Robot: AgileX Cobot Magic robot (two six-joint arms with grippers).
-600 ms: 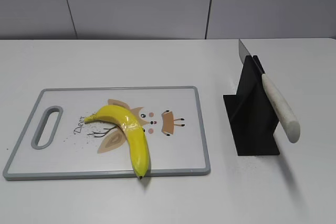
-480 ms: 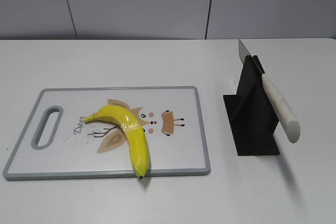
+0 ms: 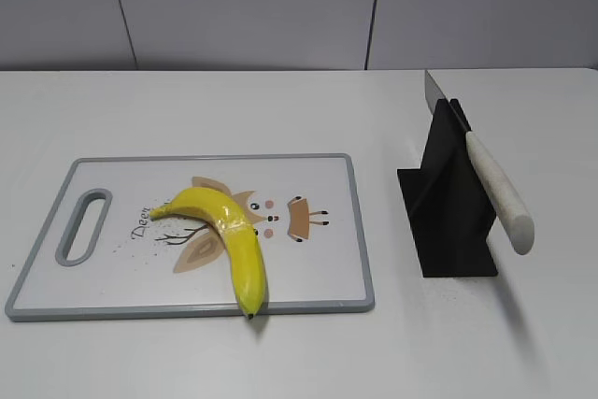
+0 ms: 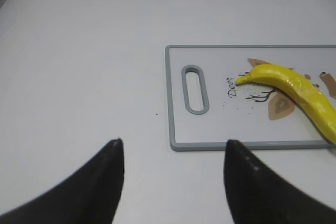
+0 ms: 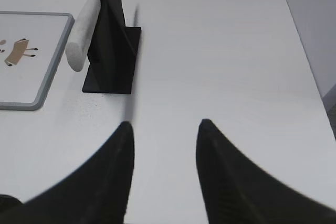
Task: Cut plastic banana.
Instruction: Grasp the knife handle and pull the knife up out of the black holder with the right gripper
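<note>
Hovering well above bare table (image 4: 79,66), the left gripper (image 4: 173,153) has its jaws spread wide and empty, and the right gripper (image 5: 165,135) likewise shows a narrower but clear gap with nothing held, well short of the knife (image 3: 495,189). Nothing of the cut looks started: the plastic banana (image 3: 229,235) lies whole on the cutting board (image 3: 318,296), its dark tip right at the near rim and its yellow stem toward the handle slot (image 3: 84,224). That placement is my main worry; the glossy curved fruit may roll or skid off the near edge under blade pressure unless the left arm steadies it. The knife rests slanted in a black stand (image 3: 448,212), white handle jutting forward and down, so a grasp landing off-centre could tip the light stand or drag it along. A cut missing the mid-length seam would probably just slide. The only legible writing is "Deer" (image 3: 140,221) printed beside the cartoon deer face on the board.
</note>
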